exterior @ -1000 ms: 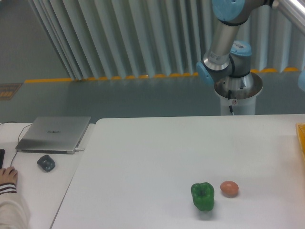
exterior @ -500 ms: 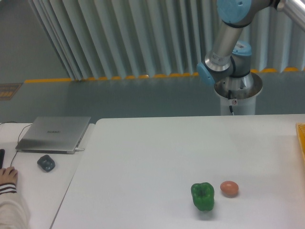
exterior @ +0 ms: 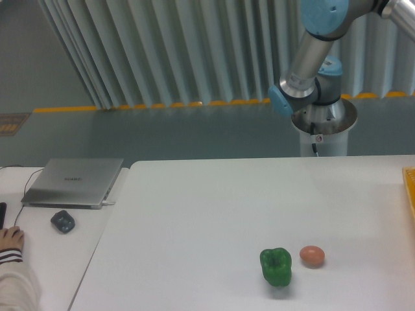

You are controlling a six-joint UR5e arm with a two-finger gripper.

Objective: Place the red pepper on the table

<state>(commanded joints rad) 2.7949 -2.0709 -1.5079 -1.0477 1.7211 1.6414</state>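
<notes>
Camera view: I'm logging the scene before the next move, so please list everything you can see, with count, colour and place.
green pepper: 1, green, near front of the table, right of centre.
egg-like ball: 1, orange-brown, just right of the green pepper, apart from it.
table: 1, white, fills the middle and right.
yellow object: 1, only an edge shows at the table's right border; cannot tell what it is.
laptop: 1, silver, closed, on the side desk at left.
mouse: 1, dark grey, in front of the laptop.
red pepper: none in view.
person's hand: 1, at the left edge, on the desk.
robot arm: 1, grey with light-blue joints, behind the table at upper right; its claw is out of frame.
</notes>
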